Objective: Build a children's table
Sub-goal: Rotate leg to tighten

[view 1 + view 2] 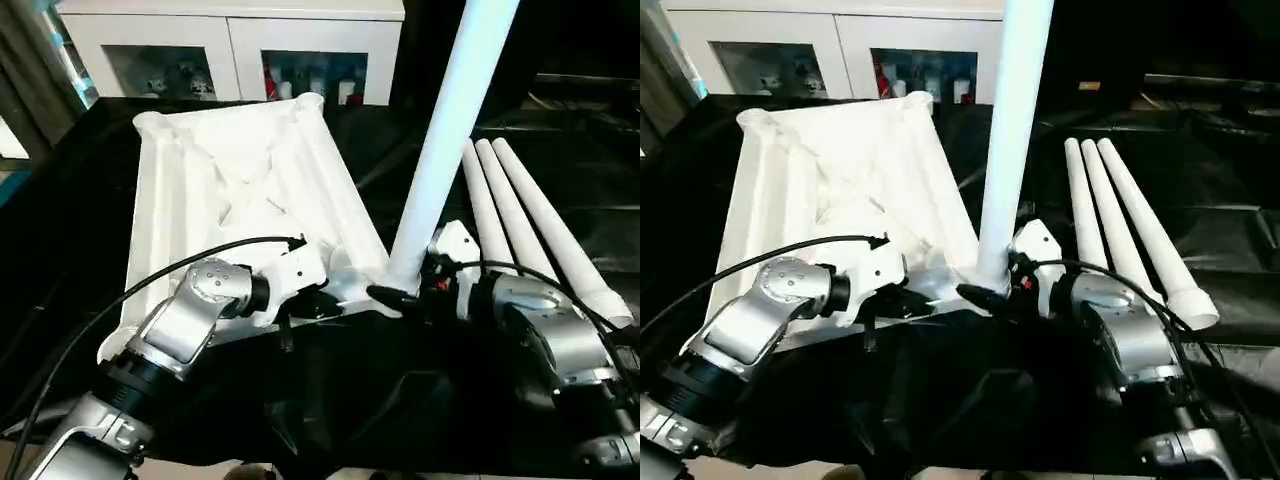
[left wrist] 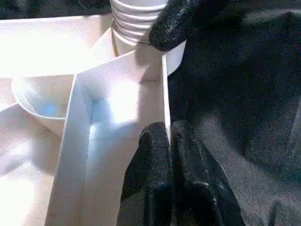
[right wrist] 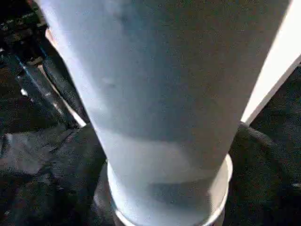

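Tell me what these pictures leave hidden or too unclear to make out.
- Upright leg: its upper end is cut off by the top edge of both eye views.
- Right gripper: the leg hides part of it, so contact is unclear.
- Corner socket: the leg covers it in the right wrist view.
- Cabinet contents: too small to identify.
- Tabletop: its near edge sits behind the left gripper.

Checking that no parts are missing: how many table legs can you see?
4. One leg stands upright in the near right corner socket of the upside-down tabletop. Three loose legs lie side by side on the black cloth to its right.
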